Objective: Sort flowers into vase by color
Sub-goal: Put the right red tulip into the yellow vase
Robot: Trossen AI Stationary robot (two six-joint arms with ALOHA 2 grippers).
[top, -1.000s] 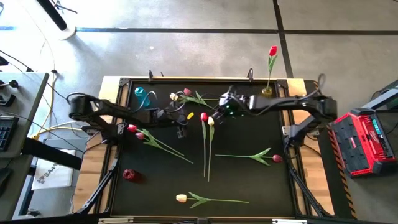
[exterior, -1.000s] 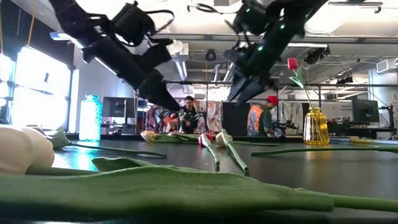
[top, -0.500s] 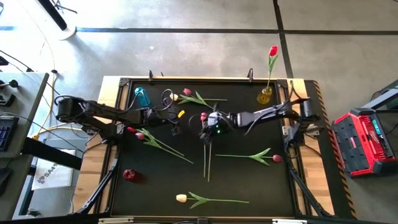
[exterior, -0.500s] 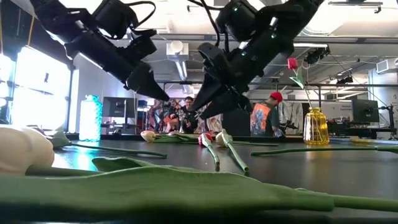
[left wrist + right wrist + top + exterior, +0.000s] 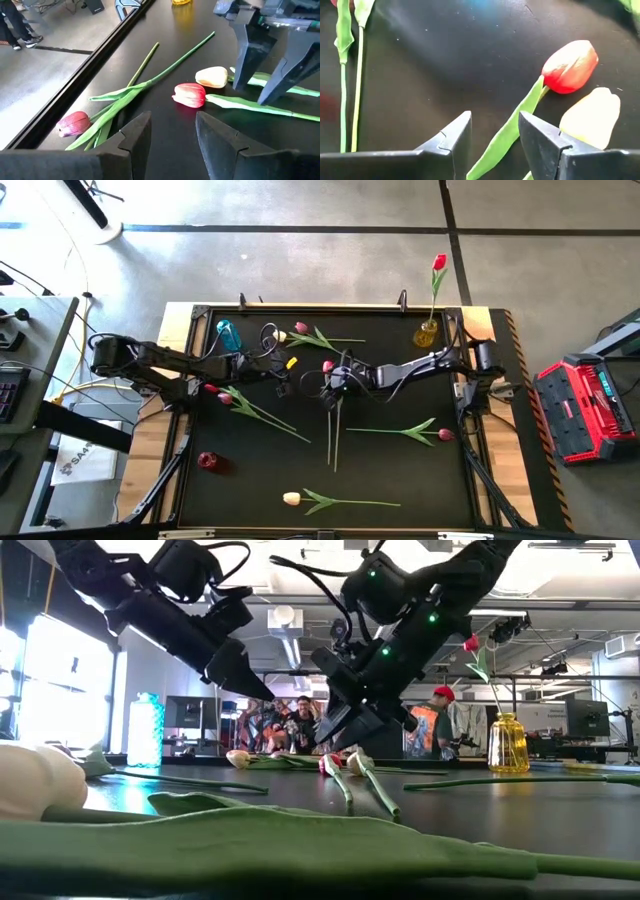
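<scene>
A red tulip (image 5: 570,60) and a cream tulip (image 5: 592,117) lie side by side mid-table on their heads and stems, which run toward the near edge. My right gripper (image 5: 495,137) is open and low over them (image 5: 328,388). Its fingers stand either side of the red tulip's leaf and stem (image 5: 507,137), just behind the head; I cannot tell whether they touch it. My left gripper (image 5: 172,132) is open and hovers left of the two heads (image 5: 284,388). In the left wrist view the red head (image 5: 190,95) and cream head (image 5: 212,76) lie ahead of it.
A yellow vase (image 5: 427,333) at the far right corner holds an upright red tulip (image 5: 438,265). A blue vase (image 5: 228,335) stands far left, a red vase (image 5: 207,461) near left. Other tulips lie scattered: pink (image 5: 300,329), maroon (image 5: 218,392), dark pink (image 5: 445,434), cream (image 5: 291,499).
My right gripper has moved a little left and toward the near edge and come down over the red and cream tulips. My left gripper has drawn back a little toward the left edge. The flowers have not moved.
</scene>
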